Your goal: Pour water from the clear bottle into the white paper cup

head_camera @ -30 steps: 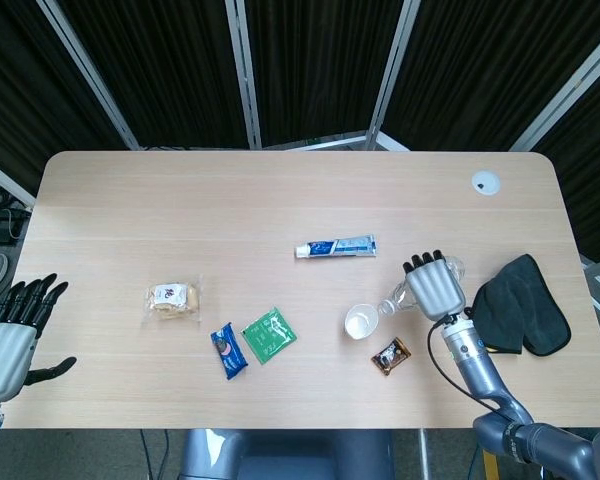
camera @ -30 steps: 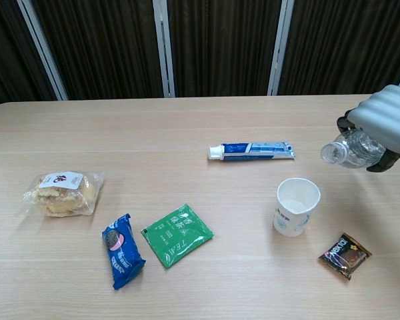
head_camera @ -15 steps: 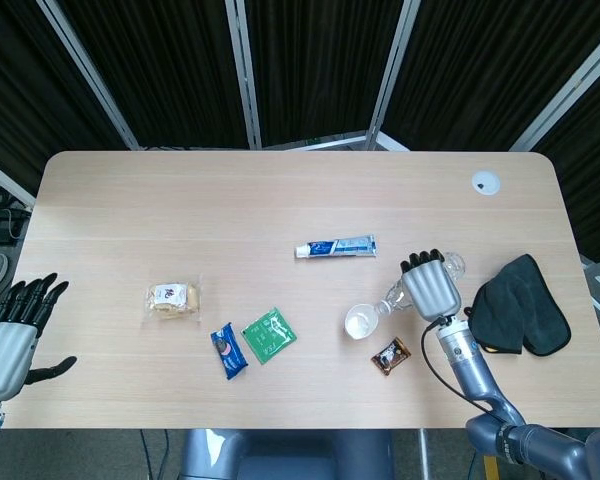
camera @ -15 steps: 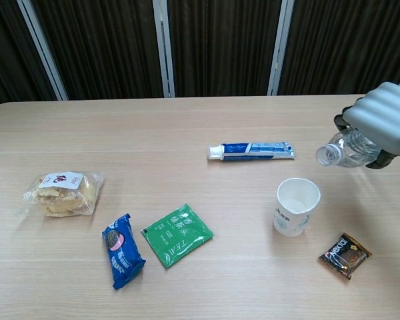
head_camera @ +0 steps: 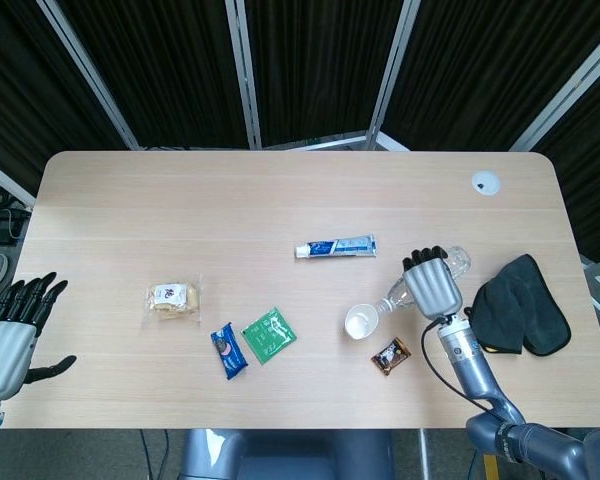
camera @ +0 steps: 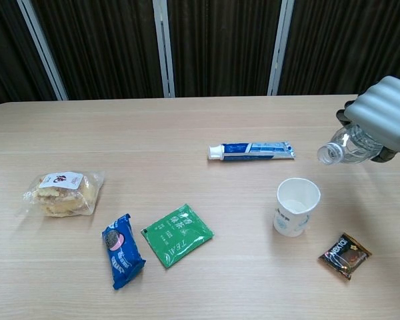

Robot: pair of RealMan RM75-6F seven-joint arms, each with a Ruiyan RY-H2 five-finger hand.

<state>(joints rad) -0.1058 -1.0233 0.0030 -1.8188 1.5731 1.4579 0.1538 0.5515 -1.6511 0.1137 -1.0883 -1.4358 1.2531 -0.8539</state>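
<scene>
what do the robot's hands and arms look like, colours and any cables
Both hands have pale silver-grey ribbed shells with black fingers. On the right hand, a silver metallic wrist and forearm follow, with a thin black cable looping alongside the arm. The left hand shows the same light shell and black fingers at the table's edge, with its arm cut off by the frame. No markings are legible on either.

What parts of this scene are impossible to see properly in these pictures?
- Clear plastic bottle: in the chest view the right robot hand covers its body, so the water level cannot be told.
- Right robot hand: cut off by the chest view's right edge.
- Left robot hand: only partly in the head view, at the left edge; absent from the chest view.
- White paper cup: too small in the head view to show any water inside.
</scene>
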